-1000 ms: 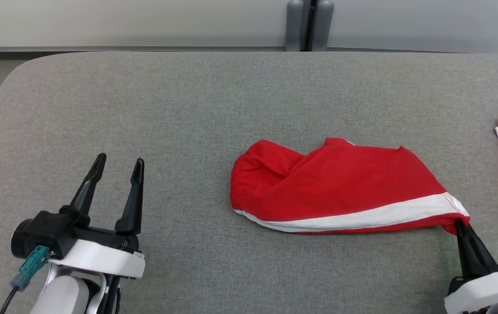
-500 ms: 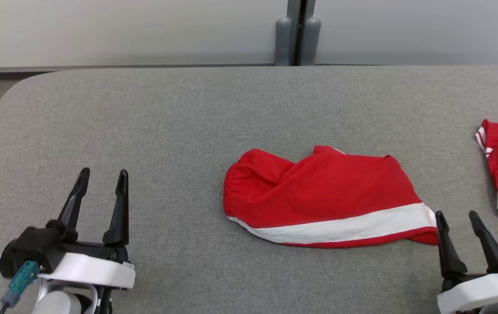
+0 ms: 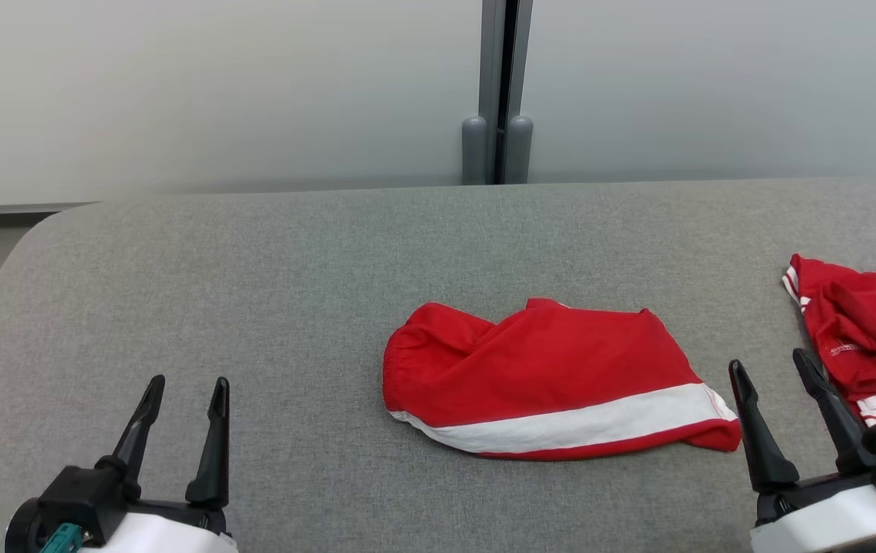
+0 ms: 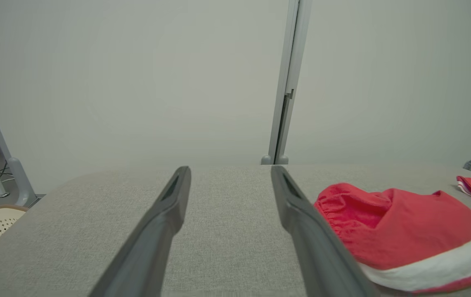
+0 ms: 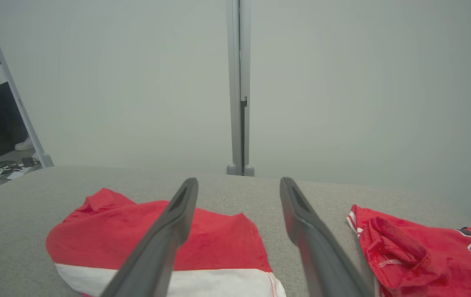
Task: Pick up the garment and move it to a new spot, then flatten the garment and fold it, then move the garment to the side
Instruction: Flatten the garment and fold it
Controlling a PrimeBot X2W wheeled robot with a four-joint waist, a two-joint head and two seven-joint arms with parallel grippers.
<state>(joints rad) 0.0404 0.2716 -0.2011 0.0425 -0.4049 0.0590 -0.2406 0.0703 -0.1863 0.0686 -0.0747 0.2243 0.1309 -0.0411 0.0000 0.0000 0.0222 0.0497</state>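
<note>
Presently both stood spread and empty: left tool well apart from the garment, right tool just beside its striped end. It lay rumpled, central on the counter. I judged flattening next, needing grips on opposite edges.

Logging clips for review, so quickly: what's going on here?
A two-armed robot faces a grey table. Near its middle lie rumpled red shorts with a white stripe. Both grippers are open and hold nothing: the left gripper is well off to the shorts' left, the right gripper just beside their right end. A second red garment lies at the table's right edge.
</note>
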